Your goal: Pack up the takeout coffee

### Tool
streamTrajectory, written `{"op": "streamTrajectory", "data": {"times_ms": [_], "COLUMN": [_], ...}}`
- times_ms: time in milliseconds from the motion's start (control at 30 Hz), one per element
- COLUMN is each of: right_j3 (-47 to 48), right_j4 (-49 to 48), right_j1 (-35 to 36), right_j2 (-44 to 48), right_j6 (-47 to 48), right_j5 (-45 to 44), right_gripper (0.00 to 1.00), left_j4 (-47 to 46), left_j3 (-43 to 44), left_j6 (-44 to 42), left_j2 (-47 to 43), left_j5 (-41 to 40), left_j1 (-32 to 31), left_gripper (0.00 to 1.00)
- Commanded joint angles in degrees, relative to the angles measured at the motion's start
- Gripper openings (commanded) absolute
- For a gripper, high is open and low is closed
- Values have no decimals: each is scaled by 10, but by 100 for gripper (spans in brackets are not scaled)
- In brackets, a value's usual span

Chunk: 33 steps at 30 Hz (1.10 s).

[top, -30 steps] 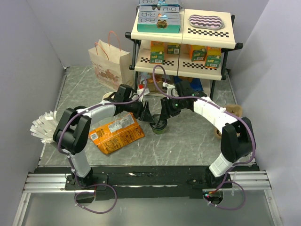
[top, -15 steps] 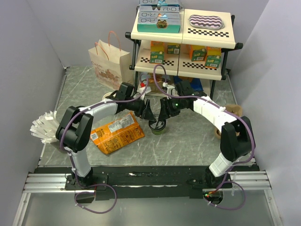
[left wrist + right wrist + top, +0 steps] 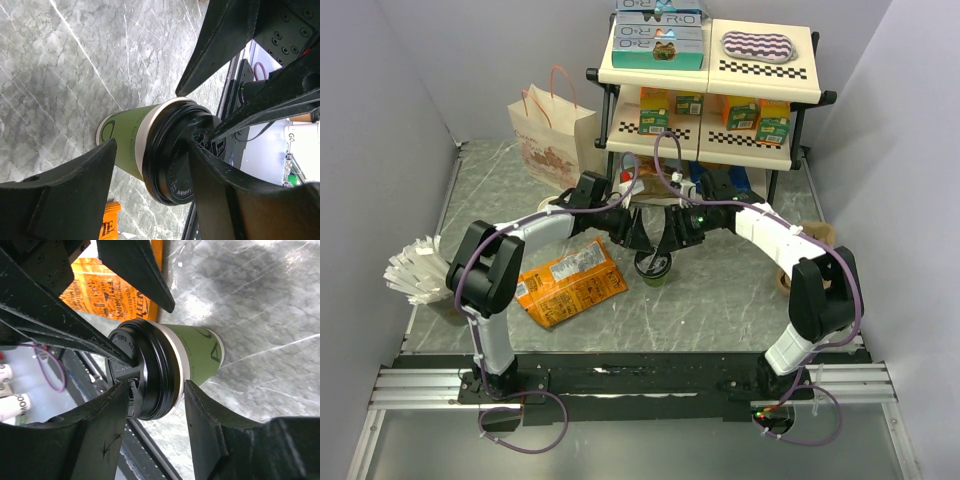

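Observation:
The takeout coffee [image 3: 656,270], a small green cup with a black lid, stands upright on the marbled table. In the left wrist view the cup [image 3: 127,145] shows between my left gripper's [image 3: 152,145] parted fingers, one over the lid, one by the green wall. My right gripper [image 3: 156,384] straddles the cup [image 3: 197,352] the same way from the other side, jaws apart. From above, the left gripper [image 3: 640,240] and right gripper [image 3: 667,245] meet tip to tip over the lid. I cannot tell if any finger touches it. The paper bag [image 3: 548,140] stands at the back left.
An orange snack packet [image 3: 565,282] lies just left of the cup. A two-tier shelf rack [image 3: 710,70] with boxes stands right behind the grippers. A white frilly item [image 3: 415,268] sits at the left edge.
My left gripper has shifted right and toward the back, closing in over the lid. The right gripper has edged slightly back. The cup has stayed in place.

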<state>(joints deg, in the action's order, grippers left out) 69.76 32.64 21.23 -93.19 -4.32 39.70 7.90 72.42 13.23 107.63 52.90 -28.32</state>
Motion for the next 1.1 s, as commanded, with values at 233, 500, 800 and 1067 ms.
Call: {"op": "streamTrajectory", "data": {"times_ms": [233, 500, 800, 1067], "right_j3": [13, 15, 15, 34], "right_j4": [0, 7, 15, 38], "right_j1": [-10, -9, -10, -11], "right_j2": [-17, -32, -31, -26], "right_j6": [-17, -13, -17, -13], "right_j5": [25, 30, 0, -29], "right_gripper": [62, 64, 60, 61], "left_j4": [-28, -28, -38, -1], "left_j3": [24, 33, 34, 27], "left_j6": [10, 14, 24, -1], "left_j2": [13, 21, 25, -19], "left_j5": [21, 28, 36, 27], "left_j1": [-3, -3, -4, 7], "left_gripper": [65, 65, 65, 68]}}
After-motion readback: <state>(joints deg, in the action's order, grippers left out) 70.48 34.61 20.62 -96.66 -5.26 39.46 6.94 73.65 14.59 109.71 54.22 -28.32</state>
